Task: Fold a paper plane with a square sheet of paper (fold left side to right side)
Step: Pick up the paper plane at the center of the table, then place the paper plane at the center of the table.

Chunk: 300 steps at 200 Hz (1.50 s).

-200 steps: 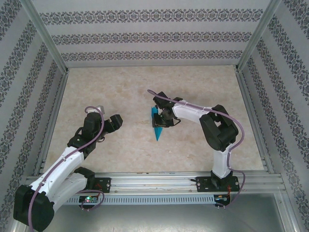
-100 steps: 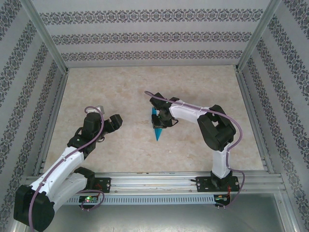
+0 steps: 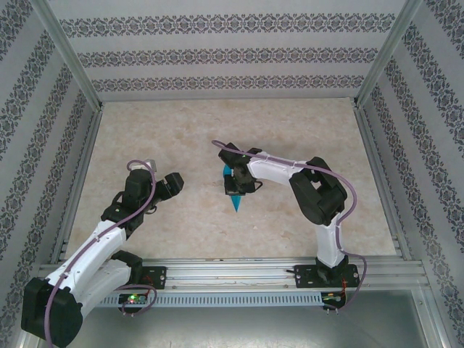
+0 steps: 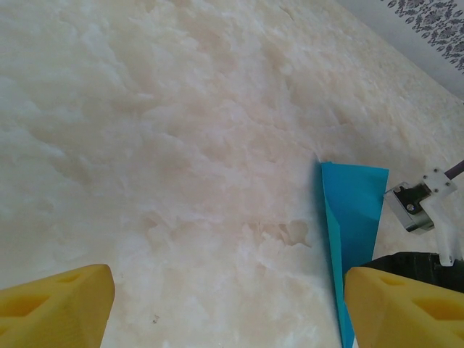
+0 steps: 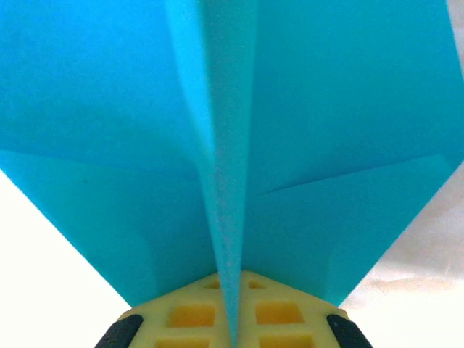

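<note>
The paper plane [image 3: 235, 201] is a turquoise dart near the table's middle, its tip pointing toward the arms. My right gripper [image 3: 238, 181] is shut on it from the right. In the right wrist view the yellow pads [image 5: 290, 313] pinch the plane's centre fold [image 5: 230, 239], and the two wings [image 5: 341, 109] spread away on either side. My left gripper [image 3: 174, 181] hovers open to the left of the plane, apart from it. In the left wrist view its yellow fingers [image 4: 58, 304] stand wide with bare table between them, and the paper plane [image 4: 351, 210] lies beside the right-hand finger.
The marble-look table [image 3: 181, 130] is fenced by aluminium rails [image 3: 217, 264] and patterned walls [image 3: 217, 58]. The right arm's elbow [image 3: 319, 192] stands over the right half of the table.
The right gripper has closed on the plane's centre fold and shifted slightly left with it. The left arm has not moved.
</note>
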Each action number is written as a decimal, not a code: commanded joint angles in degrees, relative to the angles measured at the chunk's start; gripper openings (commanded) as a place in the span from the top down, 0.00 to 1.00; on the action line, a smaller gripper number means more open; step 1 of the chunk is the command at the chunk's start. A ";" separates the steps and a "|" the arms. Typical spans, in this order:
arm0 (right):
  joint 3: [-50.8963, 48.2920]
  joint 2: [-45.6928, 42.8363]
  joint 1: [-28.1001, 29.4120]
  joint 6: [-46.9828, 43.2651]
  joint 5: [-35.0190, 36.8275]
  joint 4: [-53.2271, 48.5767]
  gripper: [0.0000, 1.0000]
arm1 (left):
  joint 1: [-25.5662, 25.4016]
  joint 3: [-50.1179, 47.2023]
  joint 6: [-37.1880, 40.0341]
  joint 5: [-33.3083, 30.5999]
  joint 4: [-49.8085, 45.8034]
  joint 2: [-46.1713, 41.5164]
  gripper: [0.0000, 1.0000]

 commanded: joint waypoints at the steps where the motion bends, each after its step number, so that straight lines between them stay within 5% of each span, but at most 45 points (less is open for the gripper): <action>1: 1.44 -0.96 0.60 1.25 2.98 -2.20 0.96 | 1.13 -0.56 0.60 0.48 1.54 -1.11 0.17; 65: 5.98 -5.53 -2.27 0.55 7.39 -6.61 1.00 | 1.99 -0.70 1.12 1.07 1.63 -1.79 0.17; 159: 30.65 11.46 -10.16 -4.99 9.23 -16.13 1.00 | 3.17 -0.87 1.18 6.61 0.30 -1.84 0.15; 208: 39.16 18.63 -11.57 -6.20 6.14 -19.61 1.00 | 3.64 -0.46 3.99 11.57 0.64 -1.99 0.04; 300: 43.46 24.42 -11.62 -7.65 4.52 -22.92 1.00 | 4.32 0.44 5.10 12.11 -2.66 -1.98 0.00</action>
